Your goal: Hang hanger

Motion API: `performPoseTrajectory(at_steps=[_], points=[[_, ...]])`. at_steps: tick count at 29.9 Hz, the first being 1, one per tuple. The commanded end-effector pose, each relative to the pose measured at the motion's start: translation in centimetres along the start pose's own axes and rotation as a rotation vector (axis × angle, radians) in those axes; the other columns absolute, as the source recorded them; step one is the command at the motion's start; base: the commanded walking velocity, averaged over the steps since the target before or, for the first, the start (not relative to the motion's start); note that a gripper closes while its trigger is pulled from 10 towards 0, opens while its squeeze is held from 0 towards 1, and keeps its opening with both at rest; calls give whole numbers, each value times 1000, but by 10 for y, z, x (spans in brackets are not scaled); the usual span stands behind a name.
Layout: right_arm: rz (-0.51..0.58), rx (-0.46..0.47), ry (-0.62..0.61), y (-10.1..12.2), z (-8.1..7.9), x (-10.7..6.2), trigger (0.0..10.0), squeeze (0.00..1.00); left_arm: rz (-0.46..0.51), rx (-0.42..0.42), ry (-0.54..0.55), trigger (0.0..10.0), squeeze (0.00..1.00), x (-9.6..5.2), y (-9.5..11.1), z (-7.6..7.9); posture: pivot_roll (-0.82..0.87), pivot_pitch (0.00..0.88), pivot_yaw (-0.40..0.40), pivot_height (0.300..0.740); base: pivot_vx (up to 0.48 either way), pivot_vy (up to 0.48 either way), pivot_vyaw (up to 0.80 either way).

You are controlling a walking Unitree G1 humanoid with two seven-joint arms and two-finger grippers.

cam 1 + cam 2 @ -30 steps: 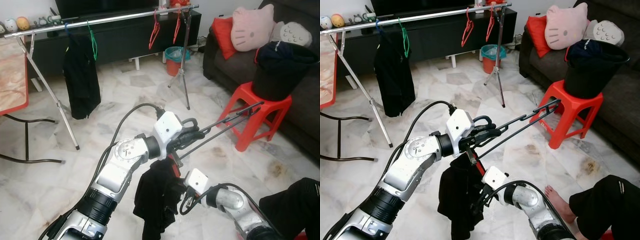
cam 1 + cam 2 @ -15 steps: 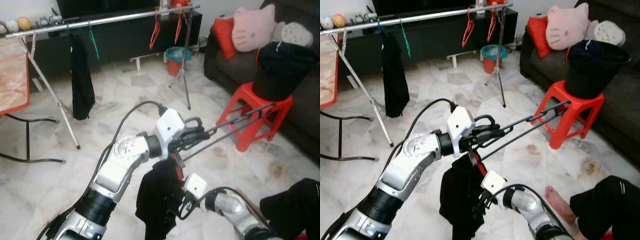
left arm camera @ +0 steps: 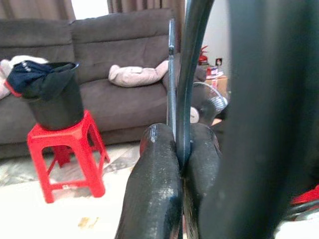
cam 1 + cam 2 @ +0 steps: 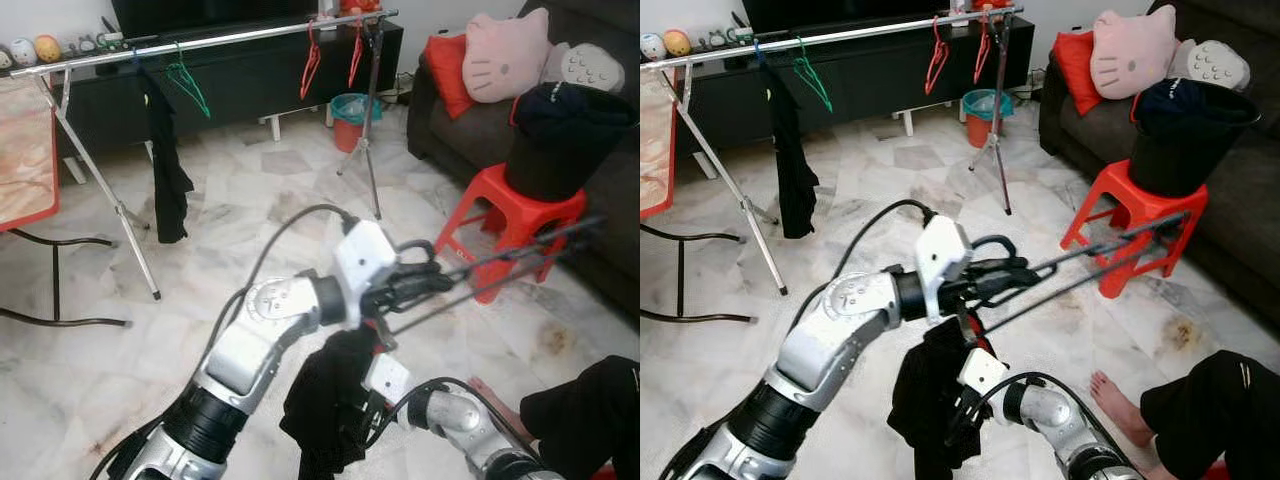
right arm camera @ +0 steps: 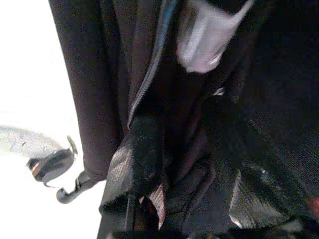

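Observation:
My left gripper (image 4: 588,230) is shut on the dark frame (image 3: 182,94) of a hanger, and a garment's red trim (image 4: 382,338) peeks out just below the wrist. The hanger's long dark bars point right toward the red stool. A black garment (image 4: 325,410) hangs from this hanger above the marble floor. My right gripper (image 4: 366,408) is low and pressed into the garment's right side, with black cloth (image 5: 164,114) bunched around it. The drying rack's silver rail (image 4: 230,38) runs across the far left and centre.
On the rail hang a black garment (image 4: 168,170), a green hanger (image 4: 190,80) and red hangers (image 4: 310,62). A black bucket (image 4: 558,140) of clothes sits on a red stool (image 4: 490,205) before the sofa. A person's foot (image 4: 1110,390) is at the lower right. An orange table (image 4: 25,150) stands left.
My left arm has swung to the right with the hanger and garment, the hanger's long dark bars now reaching across the red stool. The right gripper stays against the garment. The rack's garment and green hanger have swung.

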State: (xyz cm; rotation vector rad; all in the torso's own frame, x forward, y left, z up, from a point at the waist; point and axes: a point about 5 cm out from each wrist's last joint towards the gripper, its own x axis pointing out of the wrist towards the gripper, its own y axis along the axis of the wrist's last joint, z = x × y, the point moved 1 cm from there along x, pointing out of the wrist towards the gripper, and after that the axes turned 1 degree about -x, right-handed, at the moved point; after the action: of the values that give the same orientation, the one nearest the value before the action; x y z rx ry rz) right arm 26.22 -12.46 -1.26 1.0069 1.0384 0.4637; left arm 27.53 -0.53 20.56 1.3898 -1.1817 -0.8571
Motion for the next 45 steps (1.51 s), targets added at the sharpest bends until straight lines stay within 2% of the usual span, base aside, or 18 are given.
performPoseTrajectory(at_steps=[1,2,10,17,24,29,35,41,45], points=[[-37,7,-9,-3,1,0,2667,0,37,12,-22,10000,0,4,10,5,-47,30,5,740,0,0,0],[-43,12,-10,-4,1,0,0,0,40,12,-23,10000,0,4,11,5,-44,30,5,740,0,0,0],[-70,29,-18,-11,-1,-2,0,0,64,7,-27,10000,0,10,17,7,-43,29,7,740,0,0,0],[-148,48,-48,-34,-6,-17,0,0,70,3,-23,10000,0,10,18,7,-41,24,5,740,0,0,0],[-109,38,-54,-29,6,-25,0,0,88,-15,8,10000,0,9,19,5,-42,20,3,740,0,0,0],[-87,28,-55,-24,10,-24,0,0,108,-46,40,10000,0,8,20,1,-42,20,3,740,0,0,0],[-66,24,-49,-21,9,-23,0,0,185,-131,139,10000,0,5,24,-12,-42,21,4,740,0,0,0],[-48,21,-43,-18,10,-23,0,0,246,-226,179,10000,0,4,28,-15,-44,25,4,740,0,0,0],[-44,21,-43,-18,10,-22,0,0,316,-364,247,10000,0,2,29,-20,-44,26,3,740,0,0,0]])
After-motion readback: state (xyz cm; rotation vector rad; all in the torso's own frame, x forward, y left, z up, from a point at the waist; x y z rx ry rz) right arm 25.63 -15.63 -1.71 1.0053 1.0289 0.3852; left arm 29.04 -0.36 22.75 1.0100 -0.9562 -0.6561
